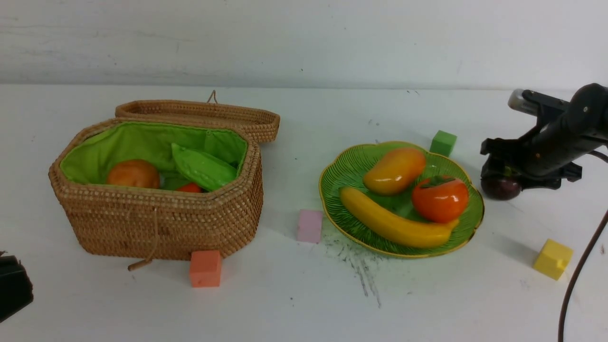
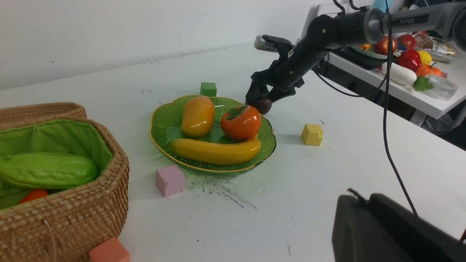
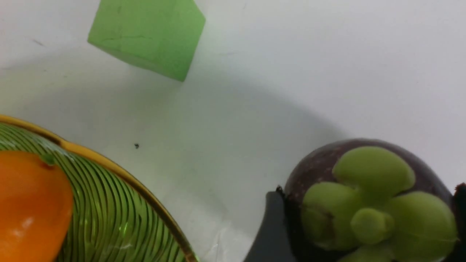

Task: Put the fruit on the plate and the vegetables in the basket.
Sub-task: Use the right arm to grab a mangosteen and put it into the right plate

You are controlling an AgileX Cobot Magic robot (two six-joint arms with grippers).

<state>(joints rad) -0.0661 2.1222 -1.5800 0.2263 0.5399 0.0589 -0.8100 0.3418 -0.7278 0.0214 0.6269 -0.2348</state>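
Right of ribbed gold-rimmed green plate [image 1: 351, 166]: right gripper [image 1: 503, 183] pads flanking round dark-purple mangosteen [image 1: 499, 188], on table. On plate: glossy banana [image 1: 394, 223], mango [image 1: 394, 170], persimmon [image 1: 439, 198]. Woven wicker basket [image 1: 161, 223], lid open: bumpy gourd [image 1: 202, 166], potato [image 1: 133, 174], pepper [image 1: 190, 188]. Left gripper [image 2: 393, 233] closed, empty.

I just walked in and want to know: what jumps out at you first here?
The green plate in the middle, with a banana, mango and persimmon. Left of it, the open basket. Right of the plate, the right gripper sits around a purple mangosteen.
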